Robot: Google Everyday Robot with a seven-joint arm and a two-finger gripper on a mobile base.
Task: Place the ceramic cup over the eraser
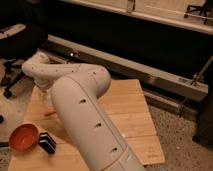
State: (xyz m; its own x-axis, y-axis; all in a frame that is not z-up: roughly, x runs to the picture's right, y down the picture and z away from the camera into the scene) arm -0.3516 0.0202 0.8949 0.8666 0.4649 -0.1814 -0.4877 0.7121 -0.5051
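Note:
The eraser (47,143), a small black block with white stripes, lies on the wooden table (131,107) near the front left, just right of an orange bowl (23,137). My thick white arm (82,115) sweeps across the table's left half. Its wrist bends down at the back left, where the gripper (46,97) shows only as a pale shape under the arm, well behind the eraser. The ceramic cup is hidden.
A sliver of an orange carrot (49,113) peeks out beside the arm, behind the bowl. An office chair base (9,80) stands on the floor to the left. A metal rail (165,80) runs behind the table.

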